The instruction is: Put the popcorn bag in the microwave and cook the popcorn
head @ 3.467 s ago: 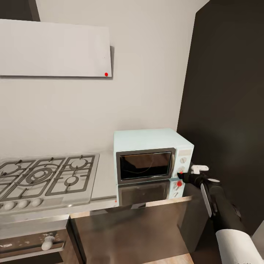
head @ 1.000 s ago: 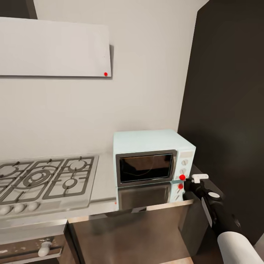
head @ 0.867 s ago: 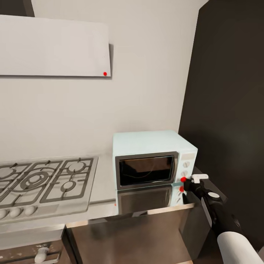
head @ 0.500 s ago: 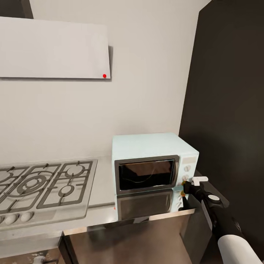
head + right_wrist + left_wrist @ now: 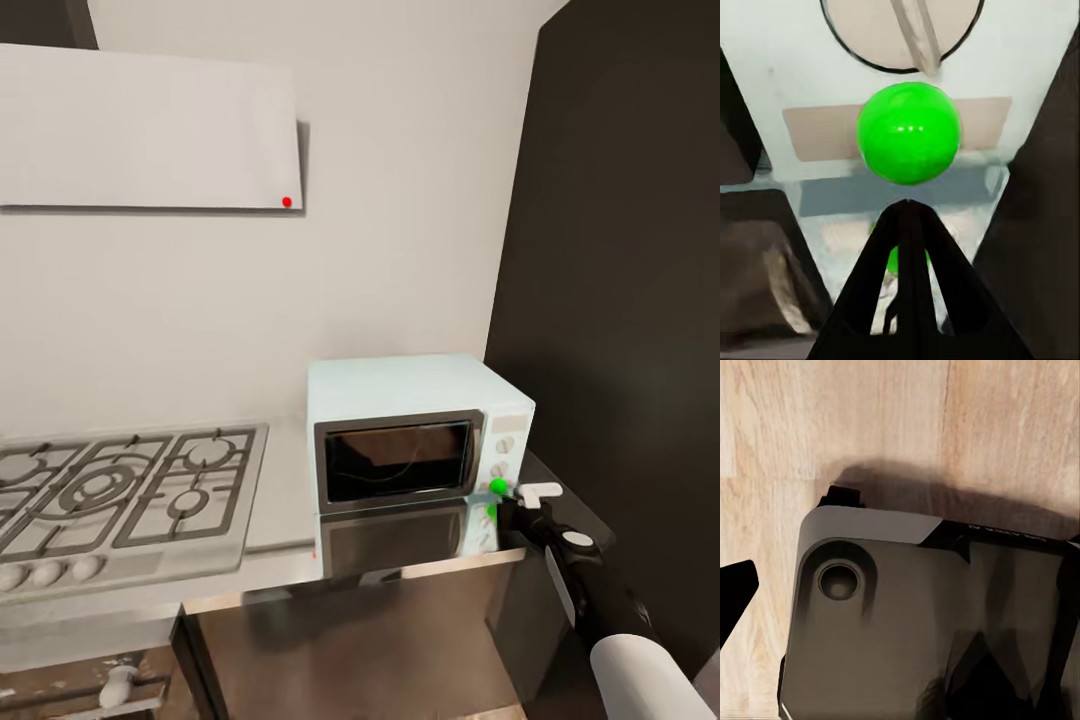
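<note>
From the head view, the microwave (image 5: 415, 435) is sitting on the grey table (image 5: 285, 485), near the dark tall cabinet (image 5: 620, 280) on its right side, door shut, dark glass reflecting the room. Its green dot (image 5: 497, 486) is glowing low on the white knob panel, and a mirror copy is showing in the glossy table just below. The right hand (image 5: 520, 497) is reaching in from the lower right, its tip just beside that dot; whether its fingers are apart or together I cannot tell. A steel hob (image 5: 120, 490) is lying to the microwave's left, and a white hood (image 5: 150, 130) with a small red dot is hanging on the wall above.

Through the left wrist view, the camera is looking down on a grey robot base (image 5: 922, 622) over a pale wooden floor (image 5: 870, 420); faint lettering on the base's edge is too blurred to read.

Through the right wrist view, the green dot (image 5: 908, 133) is sitting close ahead on the panel, beneath a round knob (image 5: 904, 30), and the dark fingers (image 5: 907, 285) are meeting in one point just under it.
</note>
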